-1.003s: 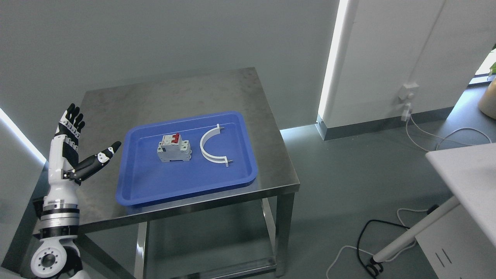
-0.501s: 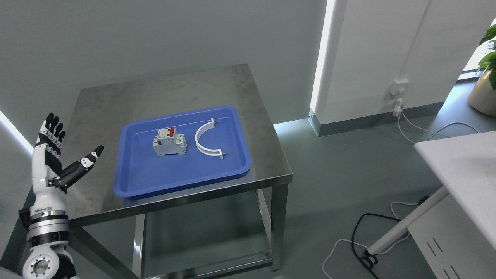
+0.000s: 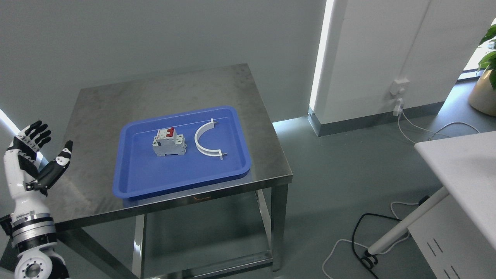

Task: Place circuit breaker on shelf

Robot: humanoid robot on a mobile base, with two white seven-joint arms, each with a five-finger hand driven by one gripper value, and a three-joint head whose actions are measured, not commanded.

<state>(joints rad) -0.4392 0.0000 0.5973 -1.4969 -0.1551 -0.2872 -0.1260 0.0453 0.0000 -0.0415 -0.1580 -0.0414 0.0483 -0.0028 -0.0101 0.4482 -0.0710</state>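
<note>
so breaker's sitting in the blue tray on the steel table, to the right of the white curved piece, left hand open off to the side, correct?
Not quite. In the head view the circuit breaker sits left of the white curved piece, not right. The rest holds: both lie in the blue tray on the steel table, and the left hand is open, off to the side.

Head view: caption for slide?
Open left hand beside steel table; circuit breaker and white bracket in blue tray.

One circuit breaker (image 3: 169,142), one white bracket (image 3: 204,142), one blue tray (image 3: 155,182), one steel table (image 3: 116,97).
</note>
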